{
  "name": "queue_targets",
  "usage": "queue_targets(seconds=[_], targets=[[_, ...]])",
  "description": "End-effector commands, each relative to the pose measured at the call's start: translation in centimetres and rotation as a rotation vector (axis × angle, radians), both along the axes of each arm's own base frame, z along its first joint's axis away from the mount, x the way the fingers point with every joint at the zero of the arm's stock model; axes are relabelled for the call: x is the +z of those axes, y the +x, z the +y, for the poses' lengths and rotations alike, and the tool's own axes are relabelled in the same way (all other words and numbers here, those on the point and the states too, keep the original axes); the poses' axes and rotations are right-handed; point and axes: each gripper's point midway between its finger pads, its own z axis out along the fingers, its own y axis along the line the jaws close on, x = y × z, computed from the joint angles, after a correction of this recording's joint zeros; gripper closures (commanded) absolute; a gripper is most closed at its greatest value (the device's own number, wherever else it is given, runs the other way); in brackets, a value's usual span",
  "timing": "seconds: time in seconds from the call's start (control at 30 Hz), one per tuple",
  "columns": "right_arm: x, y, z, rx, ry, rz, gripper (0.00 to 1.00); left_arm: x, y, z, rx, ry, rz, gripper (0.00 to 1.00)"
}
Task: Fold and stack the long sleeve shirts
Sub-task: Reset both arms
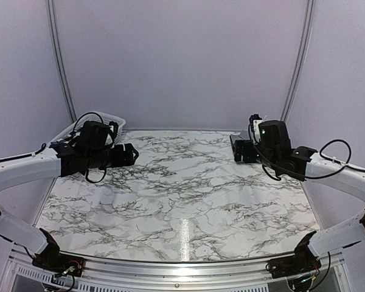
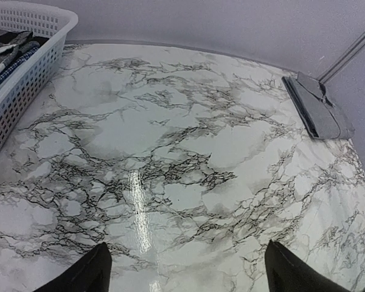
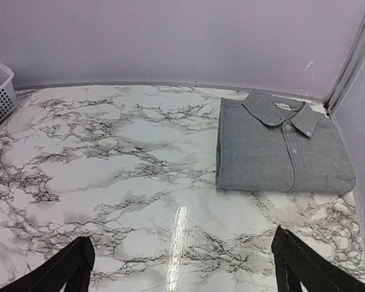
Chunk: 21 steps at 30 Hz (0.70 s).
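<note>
Top external view, entries listed near to far.

1. Marble-patterned table point(image 1: 182, 207): white with dark veining, a strip of glare down its near middle.
2. Left gripper point(image 2: 187, 246): over the left side of the table, fingers spread wide with nothing between them and only bare tabletop below.
3. Right gripper point(image 3: 182, 243): over the right side of the table, fingers likewise spread wide and holding nothing.
4. White slatted basket point(image 2: 25, 76): at the far left corner, partly hidden behind the left arm. Contents: dark patterned cloth point(image 2: 6, 52), striped and checked, bunched together. The number of pieces cannot be told.
5. Grey shirt point(image 3: 277, 146): at the far right corner of the table, folded into a neat rectangle, collar toward the far wall, button front facing up. It lies flat on the tabletop, well apart from the basket.
</note>
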Motion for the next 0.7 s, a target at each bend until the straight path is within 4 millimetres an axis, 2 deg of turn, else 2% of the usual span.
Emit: queue_targets(seconds=[0.0, 0.13, 0.4, 0.57, 0.67], targets=[[1.8, -1.0, -0.1, 0.004, 0.088, -0.061, 0.01, 1.0, -0.3, 1.5, 0.054, -0.016, -0.069, 0.03], [2.0, -1.4, -0.7, -0.012, 0.102, -0.072, 0.02, 1.3, -0.7, 2.2, 0.07, -0.02, -0.094, 0.01], [2.4, -0.9, -2.7, -0.143, 0.078, -0.077, 0.01, 2.4, -0.4, 2.7, 0.097, -0.025, -0.142, 0.01], [3.5, -0.7, -3.3, -0.178, 0.079, -0.111, 0.01, 2.4, 0.1, 2.6, 0.097, -0.008, -0.146, 0.01], [4.2, -0.8, -3.9, -0.206, 0.092, -0.137, 0.01, 3.1, 0.6, 2.6, 0.114, -0.021, -0.181, 0.01]])
